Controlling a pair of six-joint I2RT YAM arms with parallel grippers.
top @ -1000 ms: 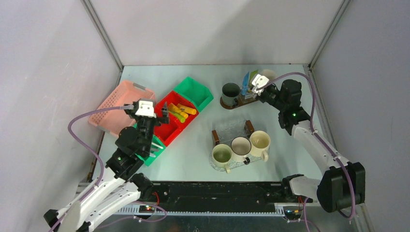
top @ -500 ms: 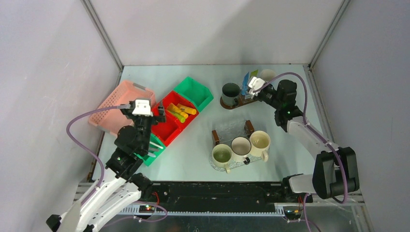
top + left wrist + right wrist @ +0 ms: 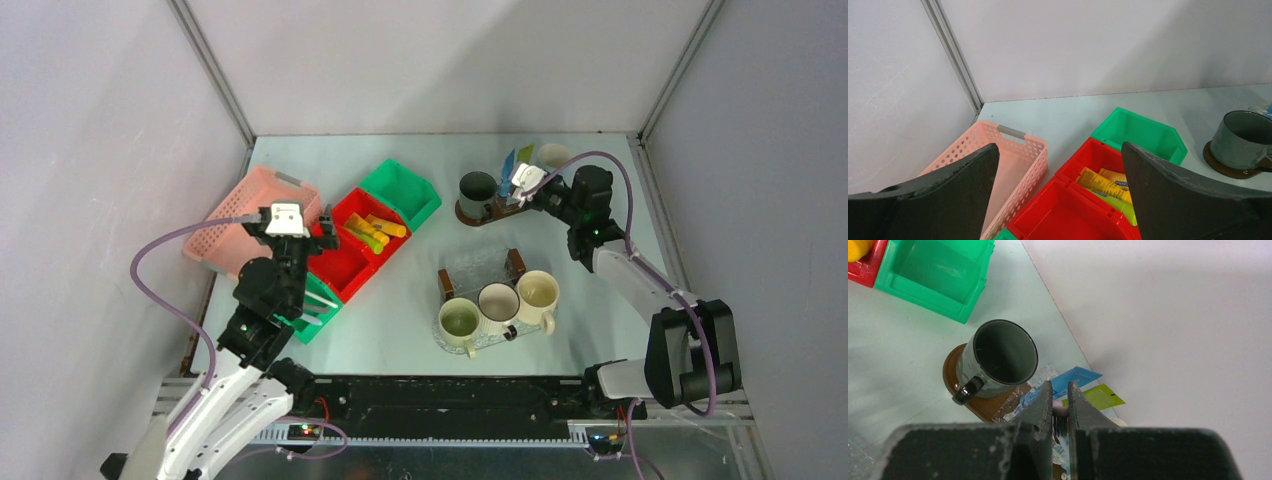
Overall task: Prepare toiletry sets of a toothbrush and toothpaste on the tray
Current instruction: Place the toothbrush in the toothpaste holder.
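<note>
The pale green bench (image 3: 410, 310) sat boxed in by plain grey walls (image 3: 440, 60). Over the left edge of the red bin (image 3: 350, 265), the left claw (image 3: 1058, 146) hung spread wide. Yellow and orange toothpaste tubes (image 3: 1103, 182) lay in the bin. Far right of it, past the dark mug (image 3: 477, 187), the right claw (image 3: 1059, 387) was pressed nearly together; whether it pinched anything was unclear.

Free to pass over bare table (image 3: 415, 270) between red bin (image 3: 340, 265) and mug row (image 3: 498, 300). Cramped at back right: dark mug (image 3: 478, 186), upright tubes (image 3: 1075, 378), wall (image 3: 1173, 315) close together. Left side filled by basket (image 3: 250, 215), just beside red bin.
</note>
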